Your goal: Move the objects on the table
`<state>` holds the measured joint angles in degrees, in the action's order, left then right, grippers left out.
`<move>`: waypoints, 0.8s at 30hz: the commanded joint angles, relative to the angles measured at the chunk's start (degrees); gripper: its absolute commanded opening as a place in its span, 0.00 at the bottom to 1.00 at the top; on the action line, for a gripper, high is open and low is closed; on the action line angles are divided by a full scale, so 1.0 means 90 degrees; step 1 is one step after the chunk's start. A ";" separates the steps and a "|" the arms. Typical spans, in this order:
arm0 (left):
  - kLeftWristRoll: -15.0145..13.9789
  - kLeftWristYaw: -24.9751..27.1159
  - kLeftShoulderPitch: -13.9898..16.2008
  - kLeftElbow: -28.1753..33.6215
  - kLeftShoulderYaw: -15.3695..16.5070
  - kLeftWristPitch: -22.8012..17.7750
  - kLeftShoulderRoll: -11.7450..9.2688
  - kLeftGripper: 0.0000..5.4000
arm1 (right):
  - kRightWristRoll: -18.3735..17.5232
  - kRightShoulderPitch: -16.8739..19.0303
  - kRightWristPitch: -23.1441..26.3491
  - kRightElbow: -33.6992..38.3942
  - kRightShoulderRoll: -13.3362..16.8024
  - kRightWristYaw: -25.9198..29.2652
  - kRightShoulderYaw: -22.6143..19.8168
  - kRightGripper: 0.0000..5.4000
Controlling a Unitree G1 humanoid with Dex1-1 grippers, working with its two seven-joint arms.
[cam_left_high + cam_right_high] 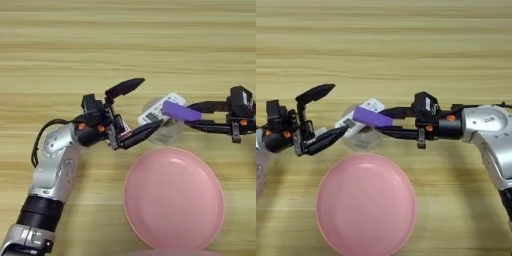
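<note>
My right gripper [387, 122] reaches in from the right, shut on one end of the flat purple block [371, 117]. It holds the block in the air just over the white remote control [159, 107]. The remote lies tilted on top of a roll of clear tape. Coming from the left, my left gripper [150, 104] is wide open, one finger above and one below the remote's left end, and I cannot tell if it touches. The large pink plate [172, 200] lies empty on the table [125, 35], below both grippers.
A small white and red card [125, 131] lies mostly hidden behind the left gripper's lower finger. The left arm stretches up from the bottom left corner; the right arm runs off the right edge.
</note>
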<state>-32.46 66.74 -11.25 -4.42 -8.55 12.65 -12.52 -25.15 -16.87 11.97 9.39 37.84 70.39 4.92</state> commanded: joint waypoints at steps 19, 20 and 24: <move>0.0346 0.0312 -0.0039 0.0099 -0.0236 -0.0107 -0.0040 0.94 | -0.0785 0.0168 0.0419 0.0685 0.0028 0.0316 0.0004 0.26; 0.0333 0.0319 -0.0037 0.0103 -0.0230 -0.0106 -0.0035 0.94 | -0.0782 0.0169 0.0419 0.0685 0.0028 0.0319 0.0005 0.26; 0.0322 0.0343 -0.0035 0.0113 -0.0221 -0.0105 -0.0024 0.86 | -0.0778 0.0169 0.0422 0.0684 0.0028 0.0329 0.0015 0.26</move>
<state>-29.65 69.37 -11.25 -4.40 -10.49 11.84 -12.56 -32.01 -15.16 15.52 14.91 37.75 73.02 4.90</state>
